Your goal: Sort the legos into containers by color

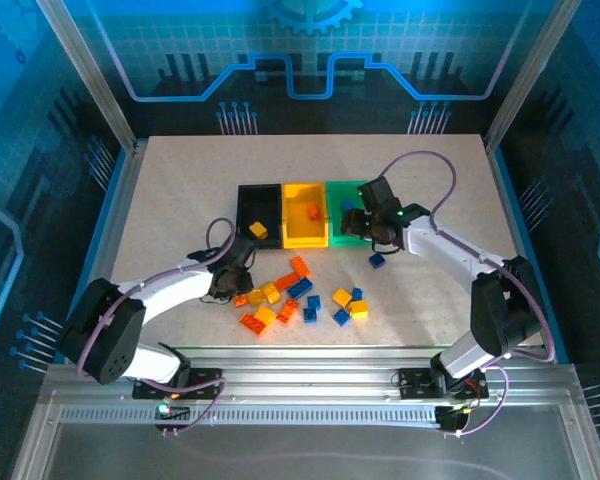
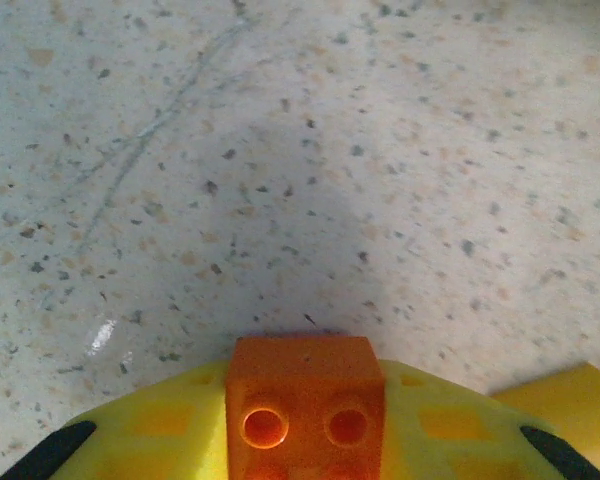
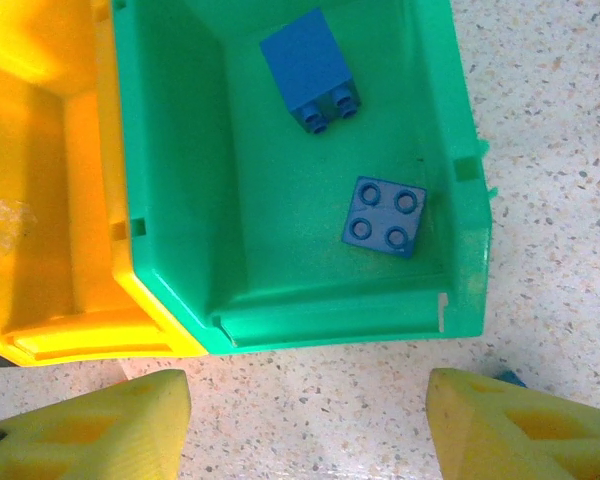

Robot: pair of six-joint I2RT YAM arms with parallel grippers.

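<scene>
The left pincer [image 2: 305,445] is clamping shut on 1 orange brick [image 2: 305,395] low over the desk [image 2: 280,150], beside the loose legos [image 1: 300,295] lying toward the desk's near edge. The right pincer [image 3: 305,425] is hovering with jaws wide and empty over the green bin [image 3: 280,325], which is holding 2 blue bricks [image 3: 385,215]. The orange brick seems to be sitting at the fingertips, so it may be slipping free before reaching the yellow bin [image 1: 305,242], and both arms may be crowding there. The desk is looking like pale speckled stone, and blue-lit panels [image 1: 310,60] are enclosing it.
</scene>
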